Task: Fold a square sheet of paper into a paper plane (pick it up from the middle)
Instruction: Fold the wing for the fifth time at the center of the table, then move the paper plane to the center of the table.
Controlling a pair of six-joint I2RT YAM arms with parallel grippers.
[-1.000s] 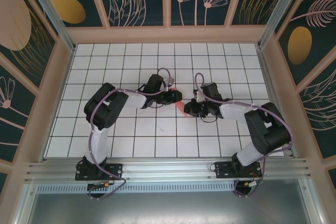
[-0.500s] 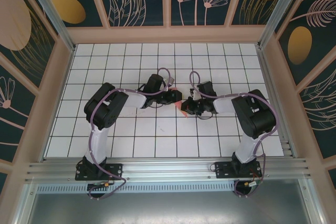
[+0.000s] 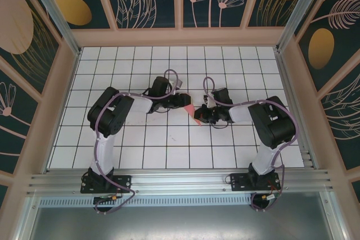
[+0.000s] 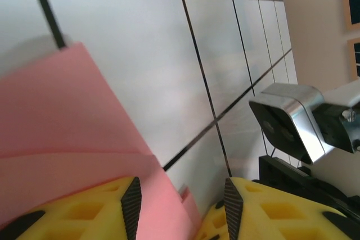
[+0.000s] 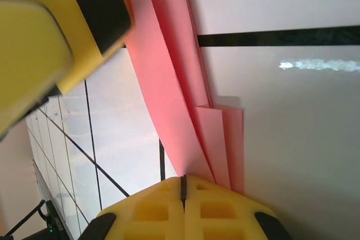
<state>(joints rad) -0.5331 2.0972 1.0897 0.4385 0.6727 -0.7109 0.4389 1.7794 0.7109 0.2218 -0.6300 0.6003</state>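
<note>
The salmon-pink paper plane (image 3: 194, 113) is a narrow, many-layered fold held just above the tiles at mid-table, between the two grippers. My right gripper (image 3: 201, 117) is shut, and the folded layers (image 5: 169, 71) run straight into the seam of its closed fingertips (image 5: 183, 179). My left gripper (image 3: 186, 104) is open. Its jaws (image 4: 181, 195) stand apart around the plane's other end (image 4: 67, 116), which rests against the left finger (image 4: 107, 206), with a gap to the right one. The left gripper's finger (image 5: 84, 21) also shows above the paper in the right wrist view.
White tiled table (image 3: 169, 139) with black grid lines, walled by a wooden frame (image 3: 180, 36) at the back and sides. The right arm's wrist camera (image 4: 287, 122) sits close to my left fingers. Both arms' elbows (image 3: 109, 116) (image 3: 275, 125) lean away from the centre.
The left jaws have spread wider and eased off the paper. The right arm swung its elbow inwards and its jaws closed fully on the plane. The paper stayed near the centre.
</note>
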